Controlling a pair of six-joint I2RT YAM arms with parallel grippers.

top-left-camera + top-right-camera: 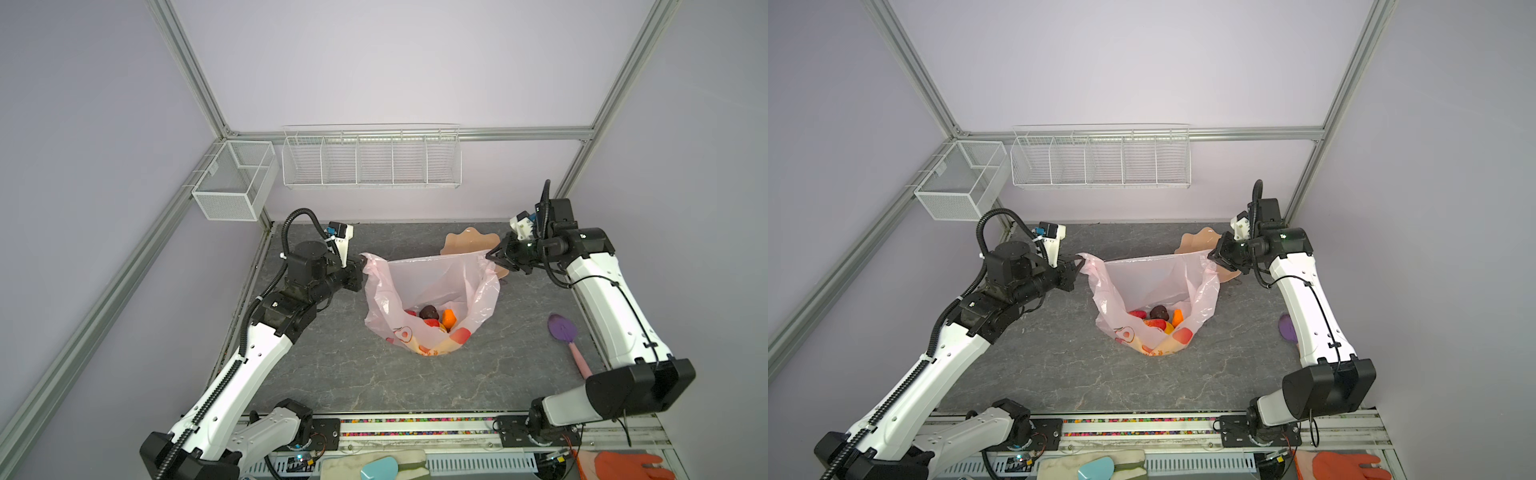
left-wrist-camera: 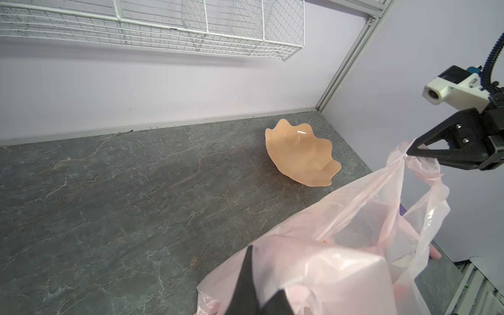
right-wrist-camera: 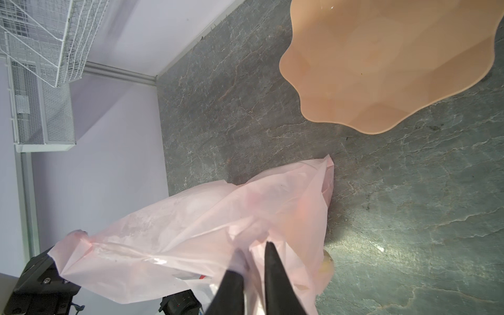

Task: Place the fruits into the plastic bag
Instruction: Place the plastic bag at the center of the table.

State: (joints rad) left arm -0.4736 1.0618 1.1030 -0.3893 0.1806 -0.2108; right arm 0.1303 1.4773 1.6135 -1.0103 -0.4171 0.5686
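Found the plastic bag [image 1: 432, 286] at mid-worktop [image 1: 332, 374], mouth stretched open between both arms. Noted the left gripper [image 1: 365, 263] at the bag's 10 o'clock, clenched on one handle loop. Noted the right gripper [image 1: 491, 254] at the bag's 2 o'clock, pinching the other loop, with film bunched between nearly closed jaws in the right wrist view.

Inspected the fruits [image 1: 436, 319] at the bag's bottom. Identified a dark brown-purple fruit [image 1: 428, 311], an orange tangerine [image 1: 449, 318] and a red strawberry [image 1: 433, 323], plus a glimpse of yellow. Could not confirm the full tally through the folds.

Checked the peach bowl [image 2: 300, 155] at 1 o'clock of the bag: empty. Saw no fruit loose on the worktop. Logged a purple object [image 1: 562, 327] between 3 and 4 o'clock, outside the task.

Judged the loading essentially complete. Left to do, by this reading: release the handles and confirm nothing hidden behind the bag or arms.
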